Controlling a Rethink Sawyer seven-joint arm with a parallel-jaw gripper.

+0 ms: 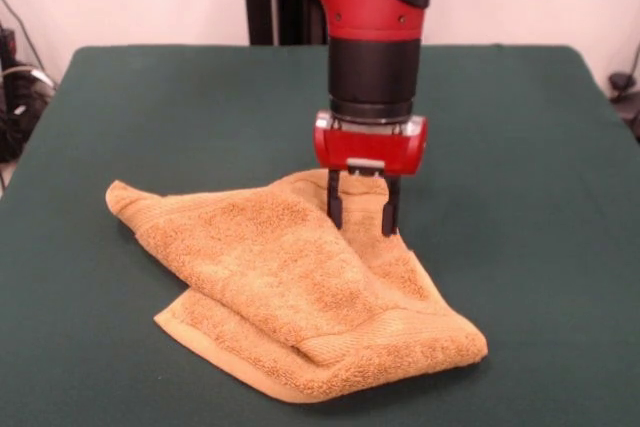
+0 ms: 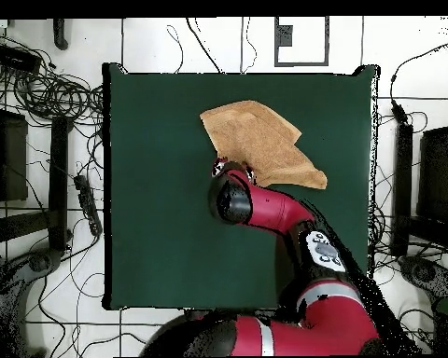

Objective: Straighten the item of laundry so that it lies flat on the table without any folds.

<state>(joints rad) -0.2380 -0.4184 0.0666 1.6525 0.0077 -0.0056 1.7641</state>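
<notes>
An orange-tan towel (image 1: pixel 300 287) is seen lying on a dark green table (image 1: pixel 540 167), and the task is judged far from done. In the front view, nearest the camera, a thick doubled edge is shown: an upper layer is folded over a lower one, and the lower hem is left sticking out beneath it. One rounded corner is pointed toward the picture's right, and a second corner is stretched toward the left. Farther back, the cloth is seen bunched into a shallow ridge. The fold has yet to be opened and every corner has yet to be drawn out flat.

Behind that ridge, the gripper (image 1: pixel 362 215) is held at a tilt over the towel's far edge. Its two black fingers (image 1: pixel 335 205) are seen apart, with their tips at or just into the cloth; no cloth is seen pinched between them, though contact cannot be settled. Above them a red block and the red and black arm (image 1: pixel 350 7) are shown.

Layers and finger spacing are given only by the front view. In the overhead view the gripper is hidden beneath the arm, but the towel's (image 2: pixel 260 142) outline is shown as an irregular wedge, placed in the table's (image 2: pixel 162 205) half away from the robot's base, with plenty of bare green on all sides for spreading
</notes>
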